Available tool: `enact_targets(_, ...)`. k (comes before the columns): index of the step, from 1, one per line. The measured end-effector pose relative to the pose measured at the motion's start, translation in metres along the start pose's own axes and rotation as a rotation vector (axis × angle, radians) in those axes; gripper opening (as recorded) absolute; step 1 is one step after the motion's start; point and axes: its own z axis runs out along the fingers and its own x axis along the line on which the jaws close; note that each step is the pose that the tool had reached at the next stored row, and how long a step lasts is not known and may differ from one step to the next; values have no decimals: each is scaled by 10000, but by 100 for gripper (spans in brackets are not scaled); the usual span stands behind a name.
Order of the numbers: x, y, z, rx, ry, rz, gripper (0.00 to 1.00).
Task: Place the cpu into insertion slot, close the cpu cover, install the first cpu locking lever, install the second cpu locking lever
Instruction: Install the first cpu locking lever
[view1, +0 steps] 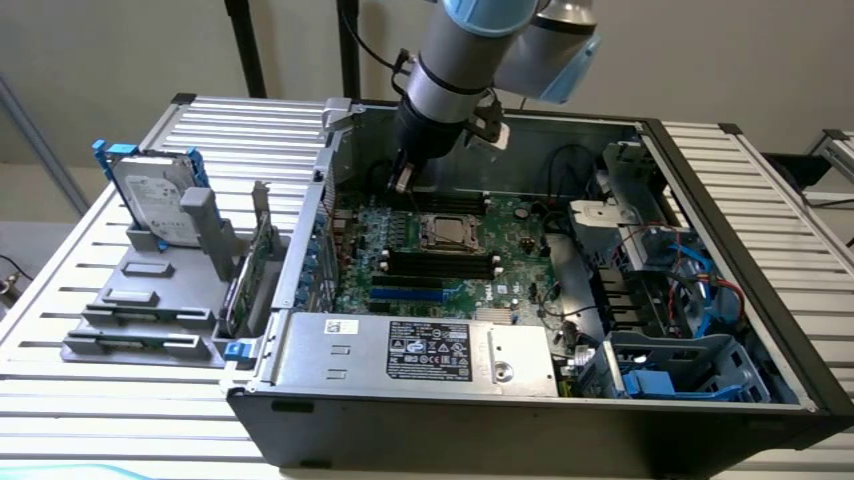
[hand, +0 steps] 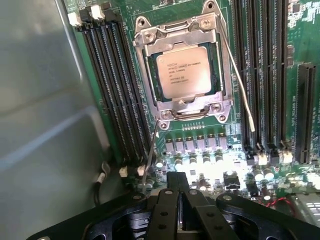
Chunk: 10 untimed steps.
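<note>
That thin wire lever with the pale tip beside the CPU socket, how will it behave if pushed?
The locking lever is a long thin wire, so it will probably flex and spring. Its smooth metal looks slippery, so a push may slide off. One end seems hinged beside the cpu cover, so it likely pivots.

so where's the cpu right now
The cpu lies seated under the closed metal cover, at the middle of the motherboard in the exterior view, between two banks of black memory slots.
</note>
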Motion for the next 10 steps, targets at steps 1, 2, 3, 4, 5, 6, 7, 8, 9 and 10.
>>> enact_targets(1, 0, -4, -3, 14, 76, 62, 11)
enact_targets(2, -1, -8, -6, 30, 157, 131, 11)
enact_targets(3, -1, -12, -9, 44, 232, 193, 11)
enact_targets(4, -1, -16, -12, 56, 308, 256, 11)
enact_targets(5, -1, -20, -14, 69, 384, 320, 11)
enact_targets(6, -1, -24, -17, 81, 458, 384, 11)
enact_targets(7, -1, -27, -20, 93, 535, 446, 11)
enact_targets(8, -2, -31, -23, 107, 607, 508, 11)
enact_targets(9, -2, -37, -27, 129, 687, 559, 11)
enact_targets(10, -4, -43, -31, 153, 758, 594, 11)
